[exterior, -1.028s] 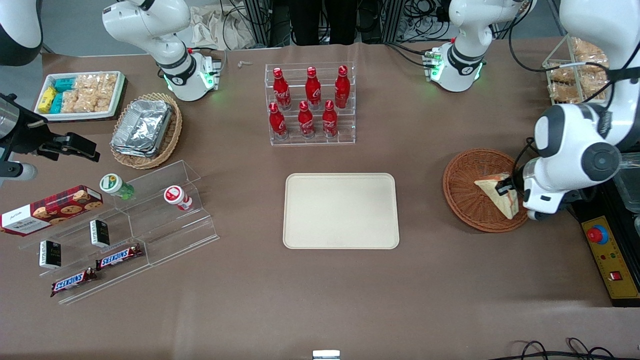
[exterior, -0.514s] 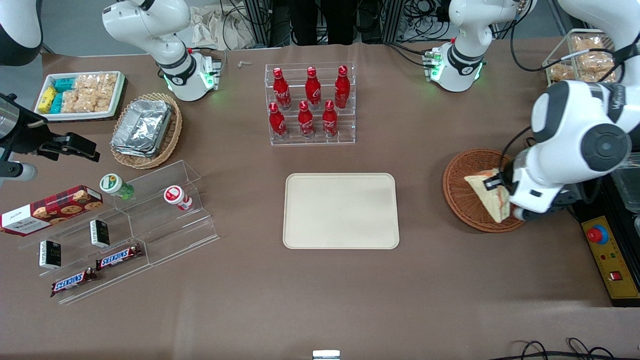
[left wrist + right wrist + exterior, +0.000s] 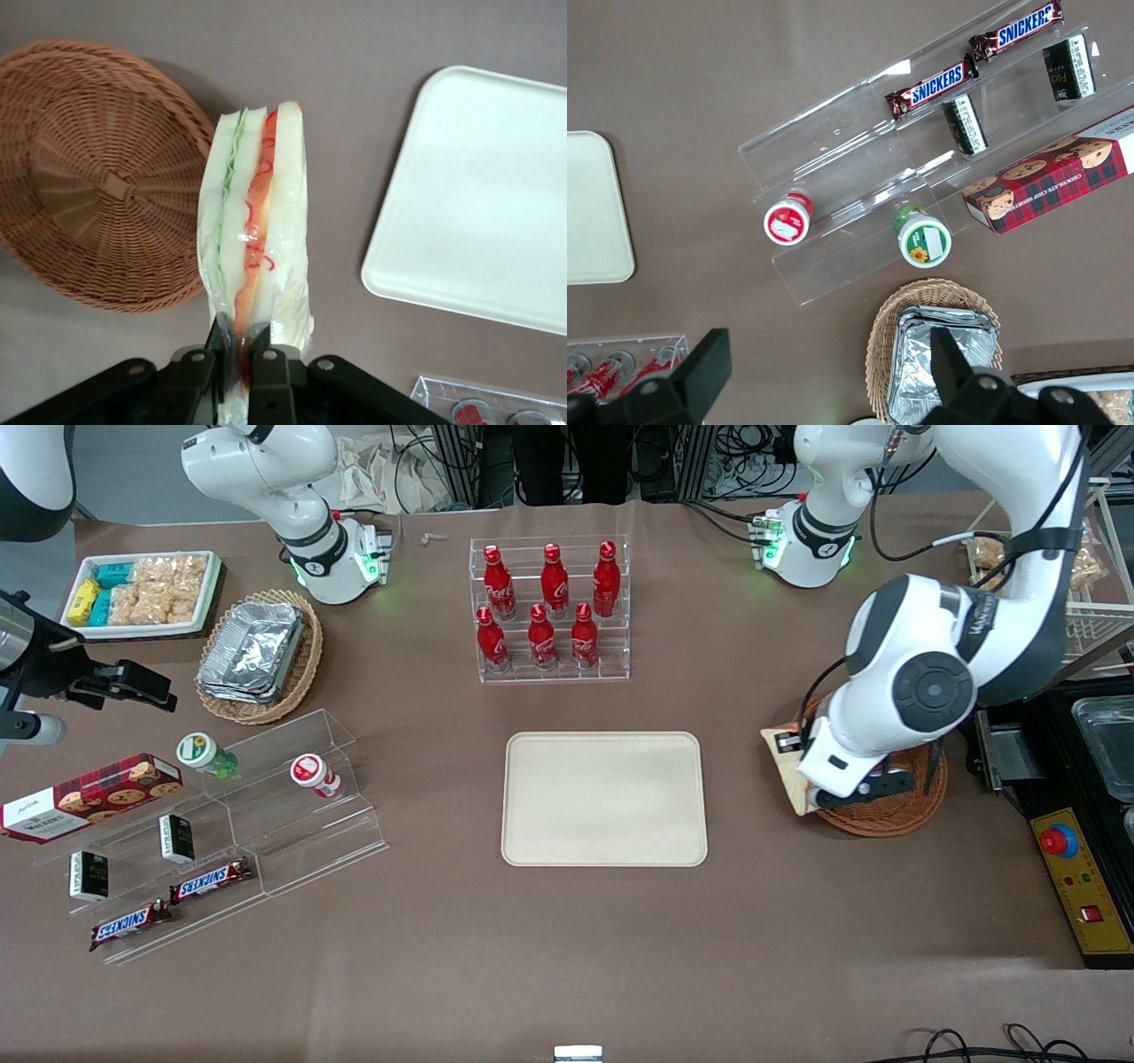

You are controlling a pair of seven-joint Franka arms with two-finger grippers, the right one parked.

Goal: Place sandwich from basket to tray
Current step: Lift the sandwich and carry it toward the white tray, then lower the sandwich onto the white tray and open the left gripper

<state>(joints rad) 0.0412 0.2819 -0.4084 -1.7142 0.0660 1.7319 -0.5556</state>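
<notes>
Your gripper [image 3: 237, 354] pinches the sandwich [image 3: 257, 239] in the air, over the basket [image 3: 895, 810] rim, the tray [image 3: 604, 798] near. No writing on them; Snickers bars [image 3: 935, 86] lie toward the parked arm's end.

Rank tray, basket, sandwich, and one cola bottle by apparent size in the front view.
1. tray, clearly largest.
2. basket, partly hidden by the arm, so its extent is a guess.
3. sandwich, held in the tool at the basket's tray-side rim, mostly hidden.
4. cola bottle; close to the sandwich's visible part, so unsure.
</notes>
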